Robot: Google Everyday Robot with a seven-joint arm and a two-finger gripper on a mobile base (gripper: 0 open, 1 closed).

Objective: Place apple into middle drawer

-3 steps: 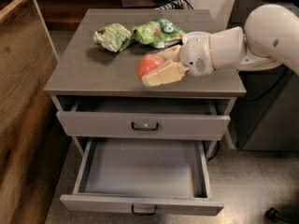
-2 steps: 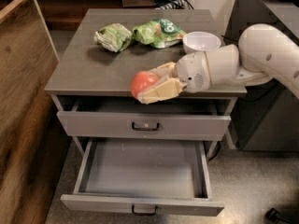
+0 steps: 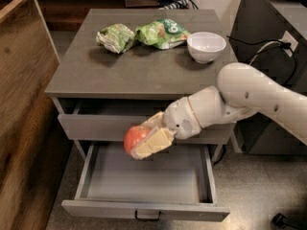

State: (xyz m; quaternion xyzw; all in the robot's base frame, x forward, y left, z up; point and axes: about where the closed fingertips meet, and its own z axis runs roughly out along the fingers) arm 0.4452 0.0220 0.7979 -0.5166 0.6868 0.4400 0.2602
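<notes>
**Q:** In the camera view, where is the fruit, and what has it?

**Me:** My pale two-finger gripper (image 3: 141, 139) is pinching the small round red-orange apple (image 3: 131, 137), 1 finger above it and 1 beneath. It hangs in the air in front of the grey upper drawer front (image 3: 91, 127), above the back edge of the wide grey middle drawer (image 3: 144, 183), which is pulled out.

**Q:** Why hold it there?

**Me:** I judge it is the carry stage. The fruit is off the grey cabinet top (image 3: 134, 71) and over the opening, but not yet low enough to let go.

**Q:** How much room is there?

**Me:** From the apple, the drawer's bare floor spreads toward 6 o'clock, with low side walls at 8 and 4 o'clock. The front lip with its dark loop handle (image 3: 147, 216) is well clear. The upper drawer front is the closest edge, just behind my fingers, so I would descend straight down and away from it.

**Q:** Anything else nearby?

**Me:** My white arm (image 3: 254, 97) comes in from 3 o'clock. A tall wooden panel (image 3: 26, 104) stands at 9 o'clock, well apart. The 2 crumpled green snack bags (image 3: 115, 36) and the round white bowl (image 3: 206, 46) sit up at 12 to 1 o'clock, out of the way.
</notes>
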